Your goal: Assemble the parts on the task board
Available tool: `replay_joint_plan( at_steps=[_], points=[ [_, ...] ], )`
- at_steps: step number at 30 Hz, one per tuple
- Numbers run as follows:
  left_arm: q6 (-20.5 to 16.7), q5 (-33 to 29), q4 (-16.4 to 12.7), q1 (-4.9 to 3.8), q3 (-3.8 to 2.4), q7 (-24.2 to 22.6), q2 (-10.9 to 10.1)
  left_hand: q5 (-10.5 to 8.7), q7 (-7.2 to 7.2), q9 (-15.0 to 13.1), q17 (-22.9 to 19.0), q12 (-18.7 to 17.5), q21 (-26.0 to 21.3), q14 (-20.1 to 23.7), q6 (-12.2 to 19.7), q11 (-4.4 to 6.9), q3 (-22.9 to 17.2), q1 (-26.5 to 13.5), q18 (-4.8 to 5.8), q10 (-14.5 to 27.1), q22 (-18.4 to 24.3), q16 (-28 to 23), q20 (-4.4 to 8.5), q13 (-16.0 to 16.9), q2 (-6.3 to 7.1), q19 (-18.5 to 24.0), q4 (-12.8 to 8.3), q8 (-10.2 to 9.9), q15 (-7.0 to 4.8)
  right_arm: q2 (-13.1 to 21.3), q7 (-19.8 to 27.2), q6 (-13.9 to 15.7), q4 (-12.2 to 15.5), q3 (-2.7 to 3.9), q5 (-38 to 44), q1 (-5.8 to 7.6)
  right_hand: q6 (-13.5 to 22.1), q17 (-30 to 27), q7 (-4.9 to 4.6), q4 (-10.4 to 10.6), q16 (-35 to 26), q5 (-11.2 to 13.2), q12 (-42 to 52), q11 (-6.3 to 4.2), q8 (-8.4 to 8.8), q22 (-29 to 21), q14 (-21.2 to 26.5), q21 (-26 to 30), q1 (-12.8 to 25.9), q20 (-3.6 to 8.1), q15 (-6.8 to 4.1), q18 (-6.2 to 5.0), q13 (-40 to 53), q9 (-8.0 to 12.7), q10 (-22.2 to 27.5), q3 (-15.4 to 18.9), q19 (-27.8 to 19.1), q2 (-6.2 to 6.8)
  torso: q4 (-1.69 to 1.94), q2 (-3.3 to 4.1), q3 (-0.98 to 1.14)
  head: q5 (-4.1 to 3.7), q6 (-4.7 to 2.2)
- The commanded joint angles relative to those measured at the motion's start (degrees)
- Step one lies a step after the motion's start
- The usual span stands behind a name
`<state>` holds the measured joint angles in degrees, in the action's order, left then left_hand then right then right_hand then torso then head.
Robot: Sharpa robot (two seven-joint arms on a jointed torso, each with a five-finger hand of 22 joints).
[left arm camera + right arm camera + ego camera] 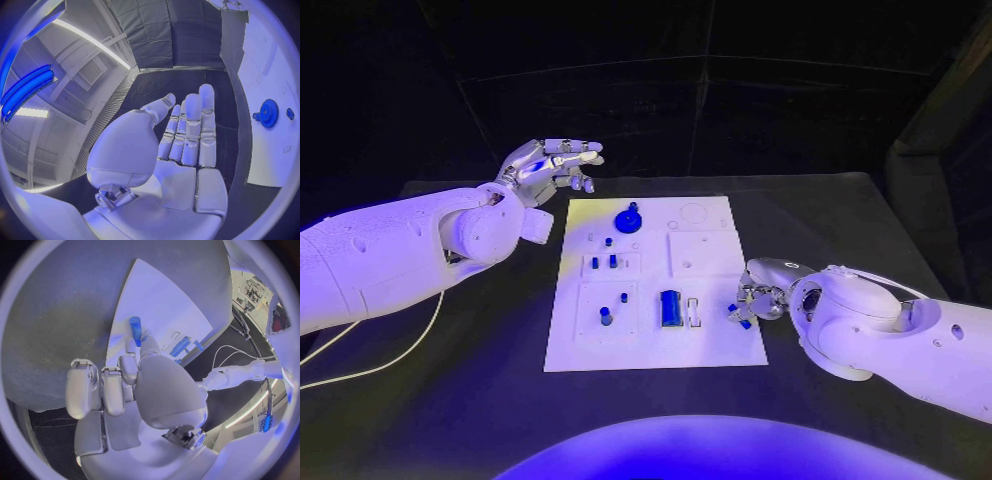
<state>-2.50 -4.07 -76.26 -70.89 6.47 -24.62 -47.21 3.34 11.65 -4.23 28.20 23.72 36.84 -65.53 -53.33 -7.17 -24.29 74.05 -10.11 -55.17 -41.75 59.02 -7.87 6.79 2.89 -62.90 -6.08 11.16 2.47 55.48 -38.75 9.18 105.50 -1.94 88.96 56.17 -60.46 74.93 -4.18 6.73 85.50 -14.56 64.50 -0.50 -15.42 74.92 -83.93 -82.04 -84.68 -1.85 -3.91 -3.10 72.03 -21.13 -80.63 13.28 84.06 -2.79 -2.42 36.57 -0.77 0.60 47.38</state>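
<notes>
The white task board (pixel 711 345) lies in the middle of the black table. On it sit a blue gear (pixel 629 220), a long blue block (pixel 671 307) and several small blue pegs (pixel 604 315). My right hand (pixel 764 288) is well above the board's right edge and pinches a short blue peg (pixel 135 330) between thumb and finger, its tip over the board (pixel 156 300). My left hand (pixel 553 165) is raised beyond the board's far left corner, fingers straight and apart, holding nothing. The left wrist view shows that palm (pixel 181 150) with the gear (pixel 269 113) off to one side.
A white cable (pixel 387 362) trails across the table under my left arm. Black curtains close off the back. Bare black table surrounds the board on the left, right and near sides.
</notes>
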Motion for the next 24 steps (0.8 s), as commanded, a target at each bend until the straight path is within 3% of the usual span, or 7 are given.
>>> replay_joint_plan(
  at_steps=[1,8,12,16,21,24],
  points=[
    [0.9,0.2,-0.1,-0.08,-0.04,-0.1,0.0,0.15,-0.01,-0.1,-0.1,0.3,-0.3,0.4,0.3,-0.12,0.4,0.1,-0.40,0.4,0.1,0.4,-0.19,0.1,-0.48,0.2,0.0,0.4,-0.12,-0.1,-0.9,-3.3,-0.5,-0.65,0.7,-0.76,0.0,7.0,0.01,-0.6,-0.3,-3.3,-0.4,-0.02,0.69,1.4,-4.4,0.3,-1.9,0.04,-0.47,0.15,0.0,1.4,0.3,-0.6,0.7,-1.42,0.02,-0.02,0.02,0.16,-0.06],
    [1.0,0.2,-0.1,-0.08,-0.04,-0.1,-0.1,0.16,-0.03,-0.1,-0.1,0.3,-0.3,0.4,0.3,-0.10,0.3,0.2,-0.41,0.4,0.1,0.4,-0.18,0.1,-0.53,0.2,-0.1,0.4,-0.13,0.4,-1.4,0.2,0.4,-0.64,-0.5,-0.80,-0.3,7.1,-0.02,0.0,-0.2,-7.7,-0.5,0.02,1.65,1.5,-4.4,0.2,-0.9,-0.03,-0.44,0.17,0.1,2.0,0.2,-1.4,0.7,-1.31,-0.03,-0.05,0.02,0.16,-0.20],
    [1.0,0.2,-0.1,-0.08,-0.04,-0.1,-0.1,0.16,-0.03,-0.1,-0.1,0.3,-0.3,0.4,0.3,-0.10,0.3,0.2,-0.41,0.4,0.1,0.4,-0.18,0.1,-0.53,0.2,-0.1,0.4,-0.13,0.9,-1.1,4.1,1.5,-0.62,-2.5,-0.80,-0.4,7.1,-0.04,0.6,-0.3,-10.3,-0.5,0.02,2.18,1.5,-4.4,0.3,-0.1,-0.02,-0.44,0.15,0.1,2.4,0.2,-2.0,0.7,-1.05,-0.02,-0.03,0.00,0.13,-0.32],
    [1.1,0.2,0.0,-0.08,-0.04,0.0,0.0,0.17,-0.03,-0.1,-0.1,0.4,-0.3,0.4,0.4,-0.10,0.2,0.3,-0.42,0.5,0.1,0.4,-0.17,0.1,-0.60,0.2,-0.1,0.5,-0.14,1.7,-0.2,9.0,2.9,-0.59,-7.1,-0.77,-0.5,6.9,-0.01,1.8,-0.4,-14.5,-1.0,-0.04,2.71,1.1,-4.3,0.5,0.8,0.04,-0.48,0.06,-0.2,2.7,0.3,-3.3,0.6,-0.71,0.02,-0.08,-0.01,0.14,-0.37],
    [1.1,0.2,0.0,-0.08,-0.03,0.0,0.0,0.17,-0.03,-0.1,-0.1,0.4,-0.3,0.4,0.4,-0.10,0.2,0.3,-0.42,0.5,0.1,0.4,-0.17,0.1,-0.60,0.2,-0.1,0.5,-0.14,2.2,0.6,12.5,4.1,-0.56,-10.4,-0.73,-0.6,7.0,-0.05,2.4,-0.3,-15.0,-0.9,0.00,2.90,1.2,-4.4,0.5,1.5,0.07,-0.48,0.08,0.0,2.8,0.2,-3.6,0.6,-0.13,0.09,0.02,-0.03,0.24,-0.42],
    [1.1,0.2,-0.1,-0.08,-0.03,0.0,0.0,0.17,-0.03,-0.1,-0.1,0.4,-0.3,0.4,0.4,-0.10,0.2,0.3,-0.42,0.5,0.1,0.4,-0.17,0.1,-0.60,0.2,-0.1,0.5,-0.14,2.1,1.3,13.9,4.3,-0.55,-12.6,-0.72,-0.7,7.2,-0.12,3.4,-0.3,-13.7,-0.7,0.09,3.07,1.2,-4.4,0.5,2.8,0.03,-0.40,0.09,0.1,2.9,0.0,-3.4,0.7,0.59,0.03,0.04,-0.02,0.31,-0.39]
  ],
)
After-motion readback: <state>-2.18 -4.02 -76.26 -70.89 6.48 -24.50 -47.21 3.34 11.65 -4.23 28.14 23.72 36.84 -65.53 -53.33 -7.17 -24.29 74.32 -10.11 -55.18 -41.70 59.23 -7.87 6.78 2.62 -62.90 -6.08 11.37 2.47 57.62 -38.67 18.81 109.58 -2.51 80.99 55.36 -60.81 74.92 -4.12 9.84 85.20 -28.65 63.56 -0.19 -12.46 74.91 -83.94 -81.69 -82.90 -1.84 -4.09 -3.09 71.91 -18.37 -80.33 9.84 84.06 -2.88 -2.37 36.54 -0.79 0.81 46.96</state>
